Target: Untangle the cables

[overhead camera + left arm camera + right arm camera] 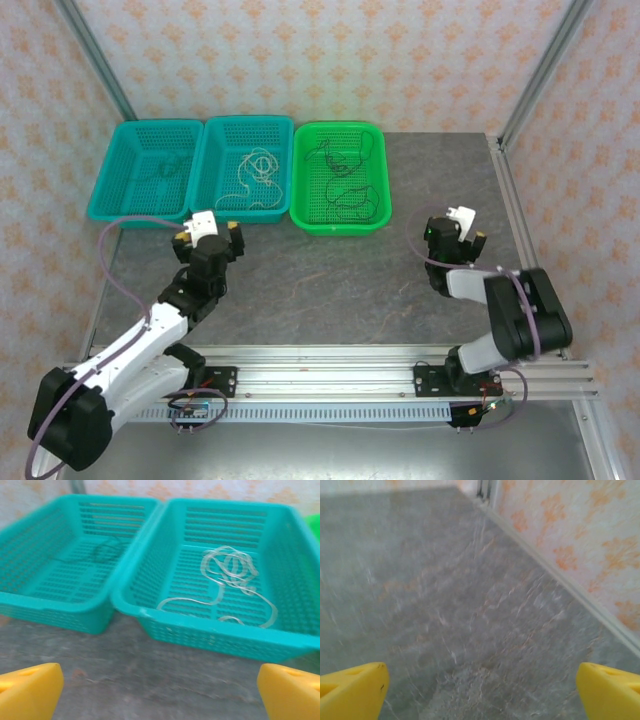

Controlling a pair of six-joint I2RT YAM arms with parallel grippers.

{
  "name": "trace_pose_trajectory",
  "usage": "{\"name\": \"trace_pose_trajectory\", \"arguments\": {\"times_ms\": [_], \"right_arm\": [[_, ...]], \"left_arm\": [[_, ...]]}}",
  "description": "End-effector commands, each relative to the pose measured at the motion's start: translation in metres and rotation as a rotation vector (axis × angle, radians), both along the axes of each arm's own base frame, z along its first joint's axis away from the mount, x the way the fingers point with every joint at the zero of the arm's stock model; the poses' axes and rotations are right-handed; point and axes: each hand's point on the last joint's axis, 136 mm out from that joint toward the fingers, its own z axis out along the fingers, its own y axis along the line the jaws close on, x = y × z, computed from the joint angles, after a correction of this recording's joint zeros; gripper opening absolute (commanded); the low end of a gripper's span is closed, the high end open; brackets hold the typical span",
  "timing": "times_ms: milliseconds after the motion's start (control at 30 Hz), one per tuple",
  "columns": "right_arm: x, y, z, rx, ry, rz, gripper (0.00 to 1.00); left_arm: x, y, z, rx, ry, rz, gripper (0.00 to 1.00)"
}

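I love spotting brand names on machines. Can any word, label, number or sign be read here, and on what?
No readable text anywhere.
Left teal basket, middle teal basket, green basket: plain, no labels.
Left gripper, right gripper: plain yellow, no markings.
Small board on the front rail: too small to read.

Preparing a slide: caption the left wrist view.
Open left gripper faces the left teal basket holding a dark cable and the right teal basket holding a white cable.
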Motion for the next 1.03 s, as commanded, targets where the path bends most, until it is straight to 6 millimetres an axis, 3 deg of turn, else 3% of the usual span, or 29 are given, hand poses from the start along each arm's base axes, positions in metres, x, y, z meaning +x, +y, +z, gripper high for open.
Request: {"name": "trace_pose_trajectory", "arguments": {"times_ms": [0, 67, 133, 200, 300, 467, 533, 1000], "right_arm": [[0.018, 0.003, 0.021, 0.076, -0.127, 0.089, 0.99], [0.013, 0.0, 0.016, 0.124, -0.251, 0.134, 0.99], [0.01, 0.001, 0.011, 0.152, -0.183, 0.144, 0.99], [0.019, -0.004, 0.011, 0.141, -0.189, 0.119, 0.99], [0.011, -0.013, 0.013, 0.138, -0.189, 0.058, 0.99], [0.014, -0.008, 0.011, 0.138, -0.179, 0.088, 0.99], [0.014, -0.008, 0.011, 0.139, -0.174, 0.088, 0.99], [0.012, -0.003, 0.013, 0.138, -0.192, 0.121, 0.99]], "left_arm": [[0.001, 0.037, 0.002, 0.026, -0.075, 0.133, 1.0], [0.004, 0.047, -0.013, -0.002, -0.096, 0.12, 1.0], [0.011, 0.056, -0.025, -0.013, -0.108, 0.104, 1.0], [0.028, 0.052, -0.038, 0.008, -0.063, 0.01, 1.0], [0.053, 0.039, -0.058, -0.009, -0.032, -0.11, 1.0], [0.079, 0.037, -0.089, -0.052, 0.066, -0.143, 1.0], [0.083, 0.029, -0.089, -0.031, 0.07, -0.182, 1.0], [0.083, 0.027, -0.089, -0.013, 0.091, -0.174, 1.0]]}}
